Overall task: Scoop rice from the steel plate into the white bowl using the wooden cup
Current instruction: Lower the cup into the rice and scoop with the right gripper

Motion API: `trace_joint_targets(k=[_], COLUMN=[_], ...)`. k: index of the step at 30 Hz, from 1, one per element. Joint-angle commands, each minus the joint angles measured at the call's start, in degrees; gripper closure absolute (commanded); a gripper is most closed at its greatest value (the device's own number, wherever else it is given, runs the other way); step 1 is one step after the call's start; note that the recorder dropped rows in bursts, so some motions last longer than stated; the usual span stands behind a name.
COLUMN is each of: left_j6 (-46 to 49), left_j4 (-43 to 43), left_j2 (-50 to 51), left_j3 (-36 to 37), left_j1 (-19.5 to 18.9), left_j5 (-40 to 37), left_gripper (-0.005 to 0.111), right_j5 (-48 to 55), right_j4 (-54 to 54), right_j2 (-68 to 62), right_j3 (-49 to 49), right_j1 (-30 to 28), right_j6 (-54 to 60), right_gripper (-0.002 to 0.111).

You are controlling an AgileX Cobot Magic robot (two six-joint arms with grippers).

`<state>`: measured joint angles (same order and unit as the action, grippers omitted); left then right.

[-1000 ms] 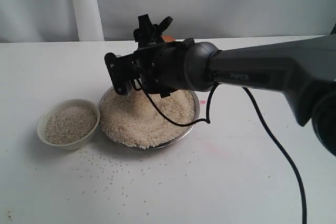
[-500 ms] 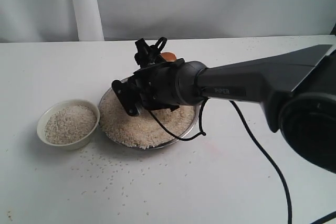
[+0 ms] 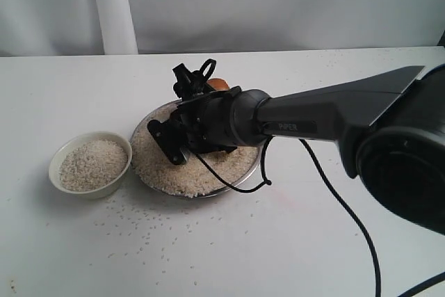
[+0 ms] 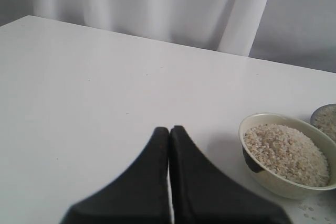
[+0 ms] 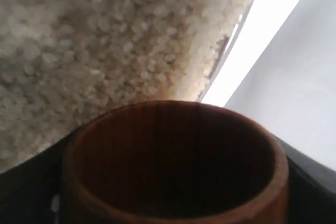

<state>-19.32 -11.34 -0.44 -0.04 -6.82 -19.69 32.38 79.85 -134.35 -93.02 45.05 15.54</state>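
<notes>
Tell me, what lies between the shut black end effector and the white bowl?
Nothing: in the left wrist view only bare white table separates the left end effector from the white bowl.

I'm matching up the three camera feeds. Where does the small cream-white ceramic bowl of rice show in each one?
Exterior view: the small cream-white ceramic bowl stands at the left, beside the shiny steel plate.
Left wrist view: the bowl is just past the left end effector, next to the plate's edge.
Right wrist view: not in it.
Shared landmark: the heap of off-white rice on the plate.
</notes>
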Motion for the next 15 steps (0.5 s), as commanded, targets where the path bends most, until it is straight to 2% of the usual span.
trace_joint_targets(k=[1, 15], left_j6=[-0.1, -0.1], left_j4=[0.3, 0.3], left_j2=[0.4, 0.4], left_j3=[0.0, 0.0], left_j1=[0.1, 0.1], left_j5=[0.4, 0.4], left_gripper=[0.107, 0.107], right_j5=[-0.4, -6.5], right_j4=[0.5, -4.8], right_j2=[-0.1, -1.0], right_j3=[0.3, 0.3], right_j1=[-0.4, -0.4], right_j6=[2.4, 3.8], right_gripper=[0.108, 0.108])
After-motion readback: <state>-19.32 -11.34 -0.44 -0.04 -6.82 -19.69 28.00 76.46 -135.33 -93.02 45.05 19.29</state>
